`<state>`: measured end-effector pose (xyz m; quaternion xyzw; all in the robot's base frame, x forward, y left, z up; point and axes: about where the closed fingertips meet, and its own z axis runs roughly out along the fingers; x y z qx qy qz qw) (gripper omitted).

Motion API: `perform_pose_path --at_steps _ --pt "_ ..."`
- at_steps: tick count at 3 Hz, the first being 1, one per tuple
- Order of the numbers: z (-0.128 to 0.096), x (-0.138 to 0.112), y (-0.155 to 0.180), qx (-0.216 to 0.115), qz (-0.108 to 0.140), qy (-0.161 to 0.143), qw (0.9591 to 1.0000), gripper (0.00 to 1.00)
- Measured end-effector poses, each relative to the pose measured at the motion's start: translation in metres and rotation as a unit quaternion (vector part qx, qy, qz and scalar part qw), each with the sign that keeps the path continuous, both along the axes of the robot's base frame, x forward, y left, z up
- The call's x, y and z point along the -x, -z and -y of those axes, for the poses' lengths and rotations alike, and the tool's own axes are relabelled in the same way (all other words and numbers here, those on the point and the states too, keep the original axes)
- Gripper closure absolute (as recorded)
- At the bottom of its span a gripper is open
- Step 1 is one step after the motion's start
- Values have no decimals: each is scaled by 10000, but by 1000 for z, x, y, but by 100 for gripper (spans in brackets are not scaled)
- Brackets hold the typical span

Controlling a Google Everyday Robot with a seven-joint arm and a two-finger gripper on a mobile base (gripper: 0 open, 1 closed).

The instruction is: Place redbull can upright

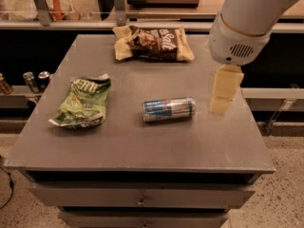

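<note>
Camera view, and the redbull can (pixel 169 109) is seen lying on its side near the middle of the counter (pixel 142 151), not upright. Its long axis is laid left to right, the right end tipped very slightly toward the far side. The gripper (pixel 220 104) is found off the can's right end, just beside it and hanging above the counter, with no contact made. Whether the gripper is parted or closed cannot be told from this angle; nothing is seen held in it.

So the can lies to the left of the gripper, end-on to it. It is judged that the gripper would have to be brought left and over the can's body, with the grasp set across the short width, before the can is tipped up onto its base. Which end carries the pull-tab cannot be made out.

Now the labels. The can is banded in blue and silver, and no lettering can be read on it. On the brown snack bag (pixel 153 43) at the far edge, white script ending in "Salt" is read. On the crumpled green bag (pixel 81 102) to the left, pale letters are noticed but cannot be read.
</note>
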<state>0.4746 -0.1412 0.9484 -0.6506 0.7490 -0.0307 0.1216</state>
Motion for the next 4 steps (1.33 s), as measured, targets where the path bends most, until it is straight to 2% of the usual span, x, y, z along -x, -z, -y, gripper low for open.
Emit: perform_pose_path --at_steps 1,2,4 --pt "-39 -21 22 106 -177 -390 9990 0" --pt "-67 -37 46 222 -336 -788 9961 0" --pt "-97 -46 75 397 -436 -1225 9907 0"
